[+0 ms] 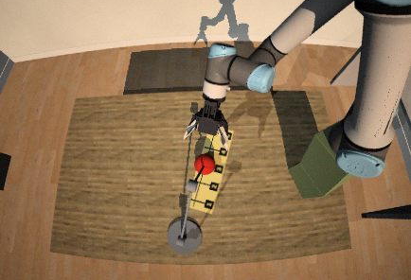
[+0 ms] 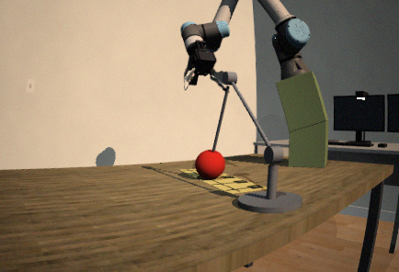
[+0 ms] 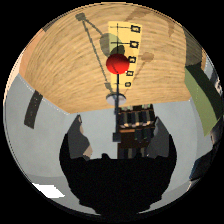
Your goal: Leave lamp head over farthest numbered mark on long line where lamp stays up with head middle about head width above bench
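Note:
The lamp has a round grey base (image 1: 185, 236) (image 2: 269, 200) near the bench's front edge. Its thin arm rises to an elbow joint (image 2: 228, 77), and a second rod drops to the round red head (image 1: 205, 164) (image 2: 210, 164) (image 3: 116, 63). The head hangs very low, on or just above the yellow strip of numbered marks (image 1: 214, 172) (image 2: 225, 182) (image 3: 124, 47), around its middle marks. I cannot tell which mark. My gripper (image 1: 206, 138) (image 2: 190, 79) is open and empty, high above the bench, just beside the elbow joint and apart from it.
An olive green block (image 1: 319, 167) (image 2: 303, 121) carries the robot's base at the bench's right side. A desk with monitors (image 2: 360, 112) stands behind the bench. The lamp's arm and elbow stand close to my fingers.

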Robot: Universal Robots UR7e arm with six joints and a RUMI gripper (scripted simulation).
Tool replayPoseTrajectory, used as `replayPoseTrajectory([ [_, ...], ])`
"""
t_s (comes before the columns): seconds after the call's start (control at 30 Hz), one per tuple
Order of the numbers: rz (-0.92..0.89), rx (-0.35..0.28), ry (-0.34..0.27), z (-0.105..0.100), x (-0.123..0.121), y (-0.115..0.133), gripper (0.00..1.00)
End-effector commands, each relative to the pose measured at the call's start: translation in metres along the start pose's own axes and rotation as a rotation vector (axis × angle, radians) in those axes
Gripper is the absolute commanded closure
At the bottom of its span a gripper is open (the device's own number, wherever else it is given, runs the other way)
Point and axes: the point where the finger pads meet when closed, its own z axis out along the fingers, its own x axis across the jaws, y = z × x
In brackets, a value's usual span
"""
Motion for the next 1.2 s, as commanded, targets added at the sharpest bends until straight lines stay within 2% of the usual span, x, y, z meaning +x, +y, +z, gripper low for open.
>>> replayPoseTrajectory([
  [0.0, -0.001, 0.000, -0.001, -0.001, 0.000, 0.000, 0.00],
  [0.6, -0.001, 0.000, -0.001, 0.000, 0.000, 0.000, 0.00],
  [1.1, -0.001, 0.000, -0.001, -0.041, 0.000, 0.031, 0.00],
  [1.17, -0.001, 0.000, -0.001, -0.041, 0.000, 0.031, 0.00],
])
